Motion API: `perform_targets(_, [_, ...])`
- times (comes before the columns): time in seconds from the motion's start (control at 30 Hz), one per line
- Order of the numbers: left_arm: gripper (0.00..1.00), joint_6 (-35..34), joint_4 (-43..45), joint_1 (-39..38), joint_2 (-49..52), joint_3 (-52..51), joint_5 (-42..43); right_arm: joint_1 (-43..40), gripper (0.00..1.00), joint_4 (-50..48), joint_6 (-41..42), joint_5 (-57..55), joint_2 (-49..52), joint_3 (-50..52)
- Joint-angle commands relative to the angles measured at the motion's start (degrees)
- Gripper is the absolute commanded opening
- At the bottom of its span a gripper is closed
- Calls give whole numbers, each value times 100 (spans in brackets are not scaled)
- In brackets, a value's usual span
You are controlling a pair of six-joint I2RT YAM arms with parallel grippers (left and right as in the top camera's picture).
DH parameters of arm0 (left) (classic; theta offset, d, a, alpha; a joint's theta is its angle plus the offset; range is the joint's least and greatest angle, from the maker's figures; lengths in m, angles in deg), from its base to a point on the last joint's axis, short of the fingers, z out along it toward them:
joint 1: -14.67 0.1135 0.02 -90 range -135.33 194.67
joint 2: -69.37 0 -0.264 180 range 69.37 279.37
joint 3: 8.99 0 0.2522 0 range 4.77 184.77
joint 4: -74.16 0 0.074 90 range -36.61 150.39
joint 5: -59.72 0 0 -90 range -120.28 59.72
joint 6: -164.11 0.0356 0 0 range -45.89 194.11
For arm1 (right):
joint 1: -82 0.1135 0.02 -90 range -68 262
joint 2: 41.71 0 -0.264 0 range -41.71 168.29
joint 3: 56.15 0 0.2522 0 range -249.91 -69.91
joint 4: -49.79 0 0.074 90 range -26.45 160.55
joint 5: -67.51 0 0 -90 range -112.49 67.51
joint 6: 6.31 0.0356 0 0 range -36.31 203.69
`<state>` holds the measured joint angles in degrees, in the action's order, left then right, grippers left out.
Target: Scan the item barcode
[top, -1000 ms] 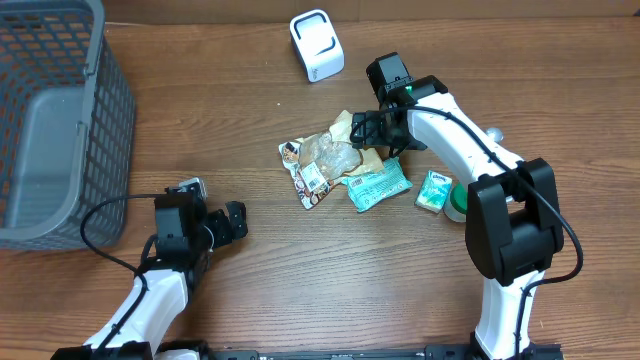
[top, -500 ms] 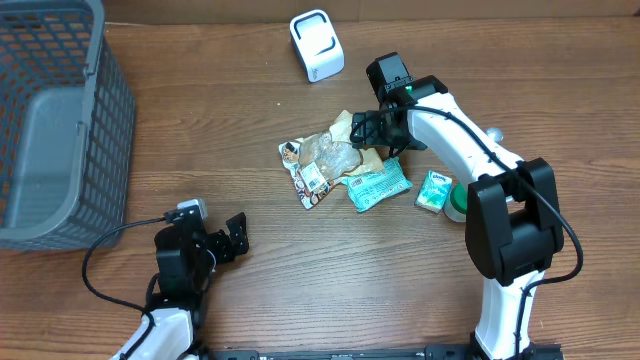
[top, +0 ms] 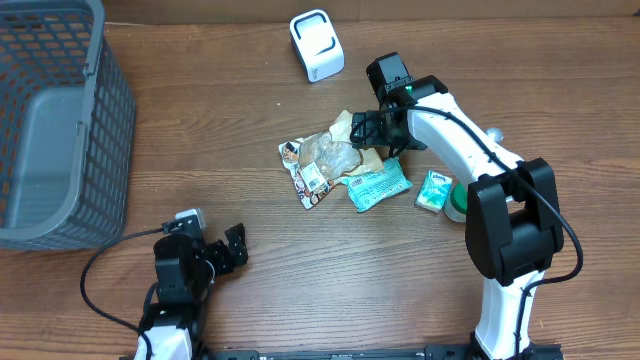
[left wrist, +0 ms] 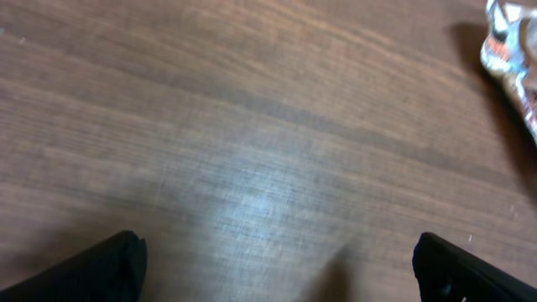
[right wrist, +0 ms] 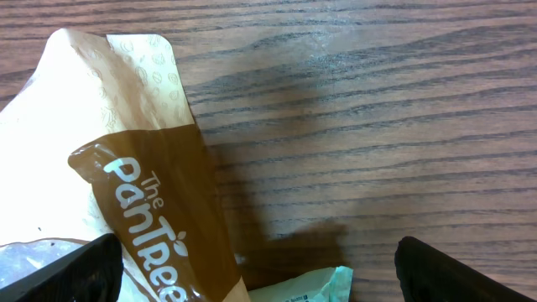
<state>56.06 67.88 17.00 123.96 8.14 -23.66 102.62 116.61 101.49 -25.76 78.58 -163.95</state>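
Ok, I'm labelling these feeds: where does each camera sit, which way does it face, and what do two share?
Overhead: fixed above the table, looking straight down at the basket, white scanner and snack packets; the left end effector and right end effector show.
Left wrist: on that wrist, low, facing bare wood close up; its fingertips fill the bottom corners.
Right wrist: on that wrist, looking down on the tan packet and teal packet; fingertips at the bottom corners.
Shared: overhead and right wrist both see those two packets.

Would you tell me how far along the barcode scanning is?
Done: nothing; the snack packets lie piled, apart from the white scanner. In hand: the open right claw hovers over the pile; the left claw is open over bare table. Left: grasp, scan.
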Motion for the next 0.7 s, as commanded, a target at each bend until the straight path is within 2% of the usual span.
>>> perform_targets(0.0, [99,-254,-638,-7,-350,-313,-214,-13,100,-33,22,-52,-85,28])
perform_targets(0.1, [99,-251,-1167,-9,-905,-313,-264,-13,100,-33,22,-52,-85,28])
perform_targets(0.4, [100,-166,-1178,-13,-2527,-310,-232,-13,100,-33,22,-52,-85,28])
perform_targets(0.67, [100,-166,-1178,-13,-2949,-310,-234,-13,100,-33,22,-52,-85,28])
